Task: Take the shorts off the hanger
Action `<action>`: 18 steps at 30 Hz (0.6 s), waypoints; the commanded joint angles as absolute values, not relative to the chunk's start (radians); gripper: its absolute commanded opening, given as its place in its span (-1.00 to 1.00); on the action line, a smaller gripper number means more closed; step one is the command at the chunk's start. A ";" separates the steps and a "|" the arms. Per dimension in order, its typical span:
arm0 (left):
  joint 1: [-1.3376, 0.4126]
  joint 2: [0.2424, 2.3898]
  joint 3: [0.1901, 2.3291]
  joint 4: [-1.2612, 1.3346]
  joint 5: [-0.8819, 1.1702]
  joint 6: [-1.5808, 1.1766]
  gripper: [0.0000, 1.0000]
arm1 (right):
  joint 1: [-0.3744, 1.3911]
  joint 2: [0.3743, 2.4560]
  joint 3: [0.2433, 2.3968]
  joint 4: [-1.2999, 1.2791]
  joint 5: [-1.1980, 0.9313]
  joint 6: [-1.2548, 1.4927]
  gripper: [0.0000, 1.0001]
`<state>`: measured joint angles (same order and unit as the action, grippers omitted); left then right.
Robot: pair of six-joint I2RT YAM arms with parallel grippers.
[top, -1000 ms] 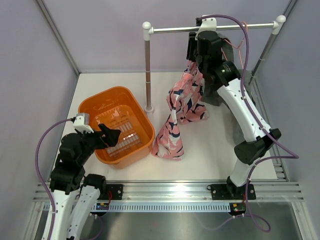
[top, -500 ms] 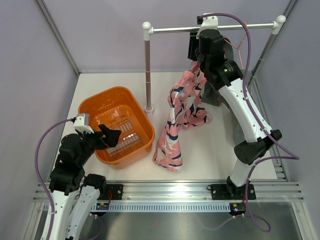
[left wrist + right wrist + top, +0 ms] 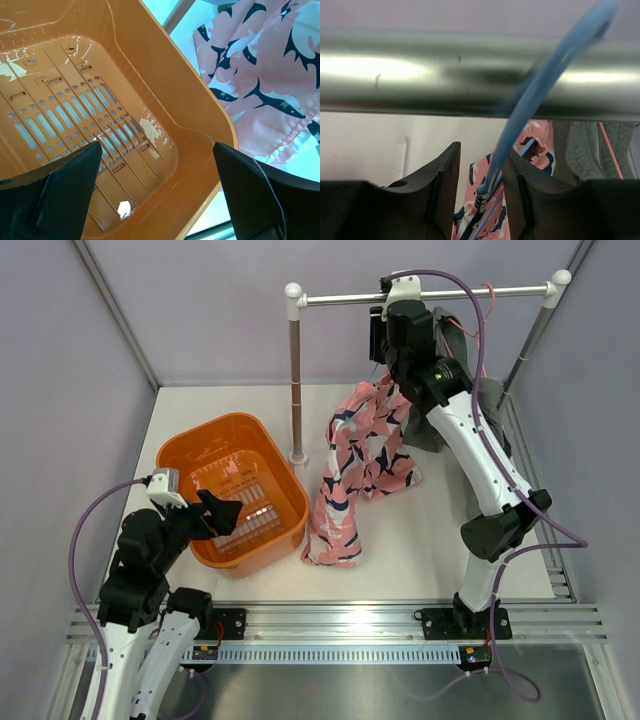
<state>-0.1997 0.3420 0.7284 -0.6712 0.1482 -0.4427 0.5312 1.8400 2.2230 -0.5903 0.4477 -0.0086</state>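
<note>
The pink shorts [image 3: 350, 470] with dark shark prints hang from a blue hanger [image 3: 540, 90] whose hook sits over the silver rail [image 3: 420, 296]. Their lower end trails onto the white table beside the basket. My right gripper [image 3: 383, 335] is up at the rail, its jaws part open on either side of the hanger's neck. In the right wrist view [image 3: 481, 150] the neck leans against one finger, with a gap on the other side. My left gripper [image 3: 215, 512] hangs wide open and holds nothing over the orange basket [image 3: 200, 455]. The shorts [image 3: 265, 75] show beyond the basket rim [image 3: 200, 95].
A grey garment [image 3: 455, 340] hangs on the rail right of the shorts, on a thin orange hanger [image 3: 488, 310]. The rail's left post [image 3: 296, 380] stands between basket and shorts. Purple walls close in the white table.
The right gripper has shifted a little left along the rail. The shorts shifted slightly left with it and their lower end stayed in about the same spot. The left arm has not moved.
</note>
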 commanded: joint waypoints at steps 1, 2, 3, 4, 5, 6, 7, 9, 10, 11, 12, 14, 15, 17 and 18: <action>-0.206 0.330 0.732 -0.629 0.137 -0.448 0.98 | 0.541 1.835 2.226 -0.551 0.431 -0.025 -0.88; -0.206 0.333 0.732 -0.629 0.137 -0.448 0.98 | 0.541 1.832 2.220 -0.551 0.430 -0.017 -0.88; -0.206 0.331 0.732 -0.629 0.137 -0.448 0.98 | 0.543 1.829 2.212 -0.548 0.428 -0.014 -0.87; -0.206 0.330 0.732 -0.630 0.137 -0.448 0.98 | 0.542 1.825 2.197 -0.548 0.426 -0.008 -0.87; -0.206 0.330 0.732 -0.630 0.137 -0.448 0.98 | 0.541 1.824 2.188 -0.540 0.426 -0.006 -0.84; -0.207 0.330 0.732 -0.630 0.135 -0.448 0.98 | 0.541 1.819 2.181 -0.538 0.429 -0.006 -0.83; -0.207 0.328 0.732 -0.630 0.135 -0.449 0.98 | 0.543 1.816 2.172 -0.537 0.431 -0.006 -0.82; -0.209 0.327 0.732 -0.630 0.133 -0.449 0.98 | 0.543 1.809 2.149 -0.529 0.433 -0.006 -0.72; -0.209 0.327 0.732 -0.630 0.133 -0.449 0.98 | 0.543 1.807 2.134 -0.526 0.433 -0.006 -0.67; -0.210 0.324 0.732 -0.630 0.132 -0.449 0.98 | 0.542 1.804 2.131 -0.523 0.434 -0.006 -0.60; -0.212 0.325 0.732 -0.630 0.132 -0.448 0.98 | 0.541 1.799 2.125 -0.523 0.436 -0.006 -0.43; -0.213 0.325 0.732 -0.630 0.130 -0.449 0.98 | 0.541 1.787 2.117 -0.518 0.439 0.017 -0.26; -0.213 0.324 0.732 -0.632 0.130 -0.448 0.98 | 0.541 1.783 2.117 -0.518 0.440 0.023 -0.06; -0.215 0.325 0.732 -0.632 0.130 -0.449 0.98 | 0.541 1.772 2.117 -0.515 0.443 0.029 0.11; -0.215 0.324 0.732 -0.630 0.130 -0.449 0.98 | 0.543 1.766 2.118 -0.515 0.446 0.031 0.21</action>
